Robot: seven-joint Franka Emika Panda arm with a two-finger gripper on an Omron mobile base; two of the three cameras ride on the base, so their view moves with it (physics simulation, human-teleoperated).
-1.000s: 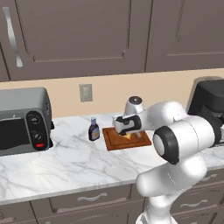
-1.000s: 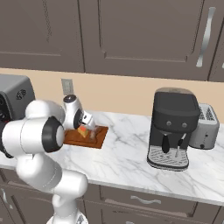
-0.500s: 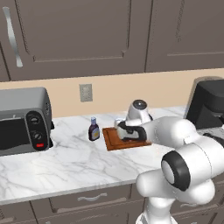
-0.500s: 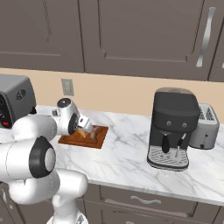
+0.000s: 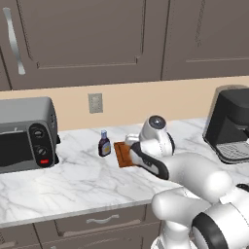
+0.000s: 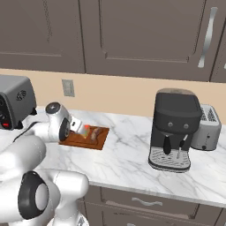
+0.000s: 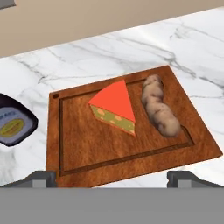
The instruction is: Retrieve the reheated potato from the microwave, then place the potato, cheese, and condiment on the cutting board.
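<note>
A: Item one, the hand. Condition?

B: Two small dark fingertips stand wide apart at the bottom of the hand view, nothing between them. The hand hangs over the near edge of the flat rectangular reddish-brown wooden cutting board with its raised rim, apart from it.

A: Item two, contents of that board.

B: One orange-red triangular wedge of cheese with a yellowish, spotted cut face, lying flat near the board's middle. One lumpy pale brown potato, elongated, just beside the cheese on the side toward the board's right edge in the hand view. The two lie close; I cannot tell whether they touch.

A: Item three, the bottle.

B: One small bottle of dark brown condiment with a narrow neck, pale bluish cap and a label. It stands upright on the white grey-veined marble worktop, just beside the board and off it. In the hand view its dark label end shows at the left edge.

A: Further stock on the worktop?

B: One silver toaster oven with round knobs, at the left end in the left base view. One black coffee machine toward the right, with a small silver toaster beside it. One pale wall socket on the beige wall above the bottle. Dark brown upper cabinets above.
</note>
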